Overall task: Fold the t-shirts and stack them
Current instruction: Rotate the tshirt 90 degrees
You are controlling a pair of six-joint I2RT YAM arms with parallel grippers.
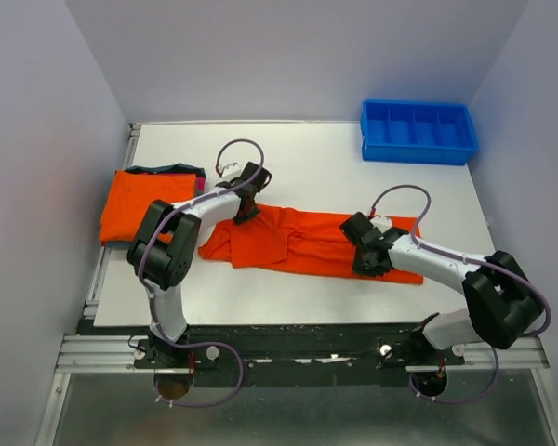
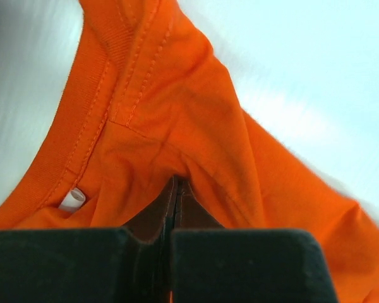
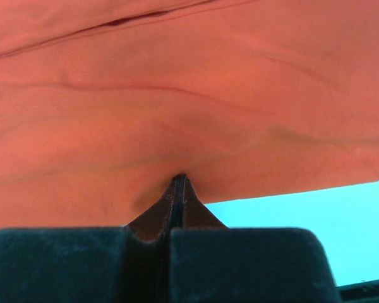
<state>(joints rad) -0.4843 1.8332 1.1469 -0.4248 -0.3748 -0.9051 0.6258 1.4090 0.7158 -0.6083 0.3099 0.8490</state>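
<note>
Status: orange t-shirt (image 1: 298, 243) lies lengthwise at table centre, with the folded stack (image 1: 139, 209) at its 9 o'clock. The left gripper (image 2: 175, 189) is pinched tight on cloth beside the collar (image 2: 82, 107), at the shirt's 10 o'clock. The right gripper (image 3: 179, 186) is pinched on the near edge, at 4 o'clock. Risk as I judge it: both bites look shallow, so uneven lifting could pull cloth free or skew the fold.
</note>
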